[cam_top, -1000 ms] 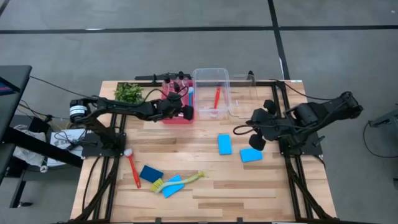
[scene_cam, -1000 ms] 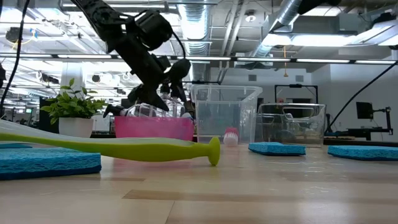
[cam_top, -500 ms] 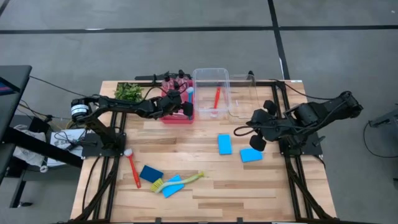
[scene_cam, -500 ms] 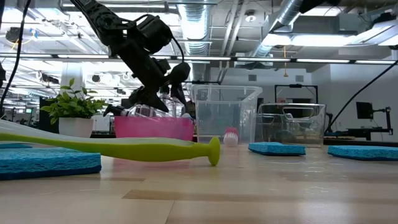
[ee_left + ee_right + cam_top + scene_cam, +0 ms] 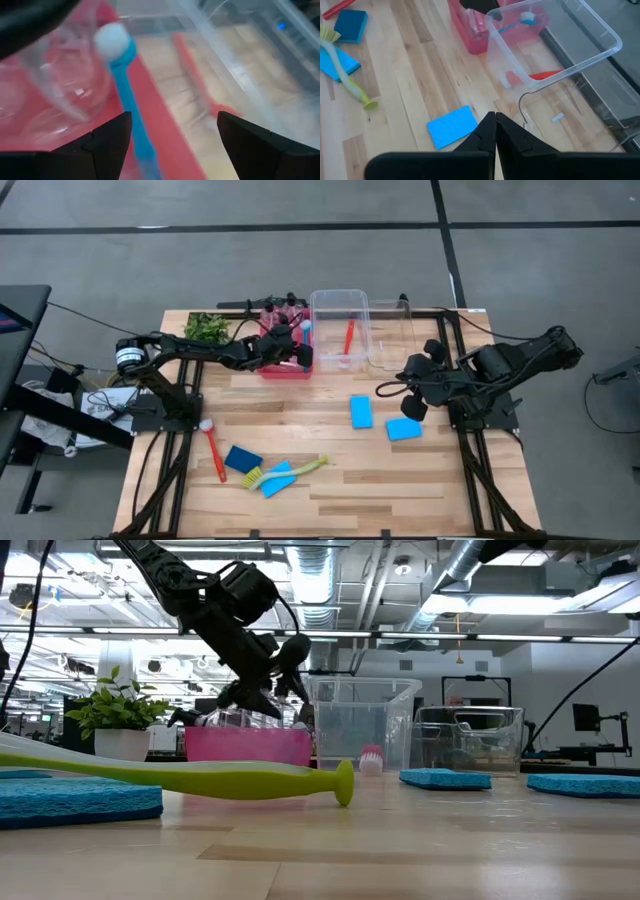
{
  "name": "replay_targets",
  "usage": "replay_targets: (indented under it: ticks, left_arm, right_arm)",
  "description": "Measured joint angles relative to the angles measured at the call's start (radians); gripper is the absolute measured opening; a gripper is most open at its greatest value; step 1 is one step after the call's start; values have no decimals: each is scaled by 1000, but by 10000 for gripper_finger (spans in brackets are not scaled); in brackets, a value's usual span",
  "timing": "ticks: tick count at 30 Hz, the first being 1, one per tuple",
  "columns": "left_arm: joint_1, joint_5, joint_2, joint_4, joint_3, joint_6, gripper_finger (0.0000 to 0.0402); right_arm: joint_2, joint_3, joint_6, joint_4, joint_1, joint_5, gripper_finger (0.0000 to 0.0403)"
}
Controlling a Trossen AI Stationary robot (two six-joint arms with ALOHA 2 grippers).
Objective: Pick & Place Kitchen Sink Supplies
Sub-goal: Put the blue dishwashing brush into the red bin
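A: Since 1.0 s ago, left pincer [image 5: 300,356] has shifted slightly toward the clear bin [image 5: 340,300], staying over the right end of the red tray [image 5: 284,370]. Right arm unchanged.

B: Left pincer state?

A: Released. Left wrist view shows its two fingers [image 5: 107,145] spread wide, nothing between them. Past them: a blue brush [image 5: 126,95] with a white head lying in the red tray, next to a clear bottle [image 5: 60,95].

B: Right pincer?

A: Right pincer [image 5: 384,390] hangs over the tabletop [image 5: 400,480] near the right-hand sponges; its fingers [image 5: 485,135] are pressed together, clenched on nothing.

B: Supplies placed so far?

A: Blue brush and clear bottles in the red tray. One red brush [image 5: 349,337] in the clear bin; a second clear bin [image 5: 390,330] sits just beside it to the right.

B: Remaining on tabletop?

A: Two blue sponges right of centre [image 5: 361,412] and [image 5: 404,429]. Front left: another red brush [image 5: 214,450], a dark blue sponge [image 5: 242,459], a lighter blue sponge [image 5: 277,478] and a yellow-green brush [image 5: 290,471] lying across it. Plant [image 5: 207,328] at the back left corner.
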Motion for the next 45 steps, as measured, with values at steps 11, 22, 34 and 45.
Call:
replay_targets:
  ticks: [11, 22, 34, 45]
  left_arm:
    - [4, 44, 67, 24, 0, 22, 296]
    - [26, 14, 67, 20, 0, 22, 296]
    - [25, 25, 67, 29, 0, 22, 232]
    - [25, 33, 94, 70, -1, 20, 182]
  right_arm:
    - [0, 0, 0, 0, 0, 0, 1]
    - [0, 0, 0, 0, -1, 0, 1]
    - [0, 0, 0, 0, -1, 0, 1]
    - [0, 0, 1, 1, -1, 0, 1]
